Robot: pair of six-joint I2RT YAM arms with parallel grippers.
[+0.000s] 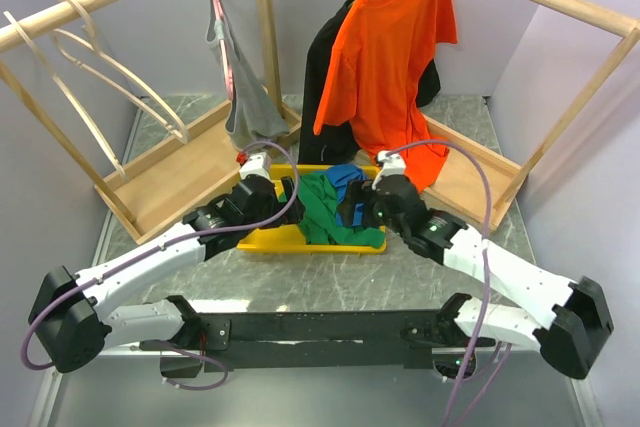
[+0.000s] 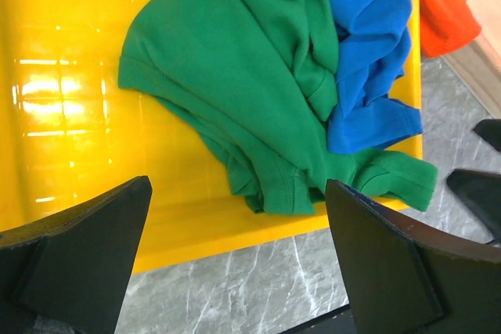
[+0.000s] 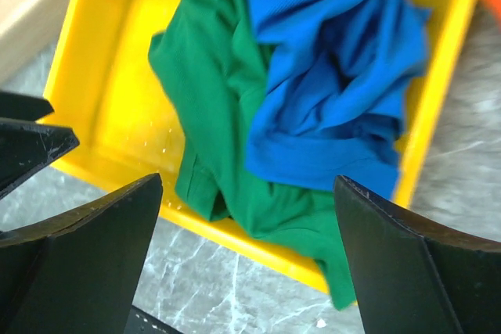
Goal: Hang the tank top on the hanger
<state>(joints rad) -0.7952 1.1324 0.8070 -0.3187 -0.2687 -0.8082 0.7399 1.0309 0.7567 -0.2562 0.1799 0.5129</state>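
green tank top (image 1: 322, 209) lies bunched mid-frame in the yellow tray (image 1: 262, 239), between left gripper (image 1: 283, 195) and right gripper (image 1: 362, 205), both wide open and empty.

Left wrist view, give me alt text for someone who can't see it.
A crumpled green tank top lies in a yellow tray, a blue garment bunched against it. The left gripper stands open at the bottom edge.
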